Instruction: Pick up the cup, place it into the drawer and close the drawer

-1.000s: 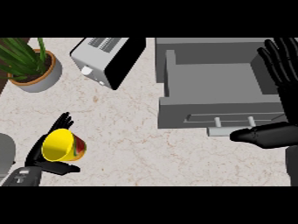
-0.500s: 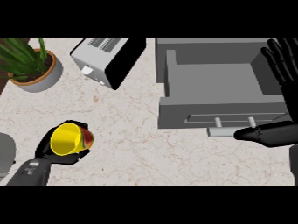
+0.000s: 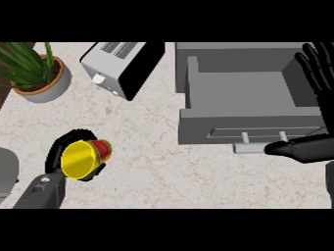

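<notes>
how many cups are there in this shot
1. The yellow cup is at the counter's lower left, with the left hand curled round it. None shows in the open drawer, and nothing seems to hide another.

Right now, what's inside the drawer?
The drawer shows only its bare grey floor. The right robot hand covers its right edge, so that bit is hidden. The cup sits in the left robot hand.

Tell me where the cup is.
Head view, lower left: the cup is held in the left hand, below the potted plant and far left of the open drawer.
</notes>
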You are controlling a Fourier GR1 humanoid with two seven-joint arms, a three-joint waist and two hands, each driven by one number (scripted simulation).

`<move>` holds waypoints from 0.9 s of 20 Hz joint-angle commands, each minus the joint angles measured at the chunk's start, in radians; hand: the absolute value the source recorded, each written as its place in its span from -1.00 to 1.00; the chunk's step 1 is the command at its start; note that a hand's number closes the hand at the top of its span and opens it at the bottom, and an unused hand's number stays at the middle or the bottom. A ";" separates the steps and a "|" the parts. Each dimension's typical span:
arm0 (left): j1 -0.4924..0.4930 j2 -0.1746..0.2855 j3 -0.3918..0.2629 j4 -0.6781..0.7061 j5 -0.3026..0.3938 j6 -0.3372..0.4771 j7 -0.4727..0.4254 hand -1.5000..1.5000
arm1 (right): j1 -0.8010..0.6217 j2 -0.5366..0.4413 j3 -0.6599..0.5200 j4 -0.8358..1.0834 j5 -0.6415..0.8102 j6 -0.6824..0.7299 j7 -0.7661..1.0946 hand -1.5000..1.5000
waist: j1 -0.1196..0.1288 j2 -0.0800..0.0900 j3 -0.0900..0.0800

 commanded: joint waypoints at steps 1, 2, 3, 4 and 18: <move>-0.043 -0.027 0.102 -0.003 0.089 0.054 -0.118 1.00 | 0.053 0.017 0.014 -0.007 0.015 0.010 -0.052 -1.00 | -0.004 0.000 0.001; -0.031 -0.059 0.132 -0.007 0.118 0.098 -0.114 1.00 | 0.017 0.018 0.020 0.004 0.024 -0.007 -0.023 -1.00 | 0.006 -0.001 0.001; -0.029 -0.086 0.157 -0.015 0.135 0.161 -0.123 1.00 | 0.004 0.010 0.014 -0.020 0.012 -0.012 0.013 -1.00 | 0.004 -0.002 0.001; -0.067 -0.086 0.152 -0.019 0.137 0.123 -0.110 1.00 | 0.001 -0.006 -0.012 -0.020 -0.013 0.000 0.013 -1.00 | 0.000 -0.003 0.002; -0.318 -0.197 -0.015 -0.398 0.104 0.193 0.326 1.00 | 0.016 -0.032 -0.034 -0.013 0.013 -0.002 0.021 -1.00 | 0.026 -0.015 0.005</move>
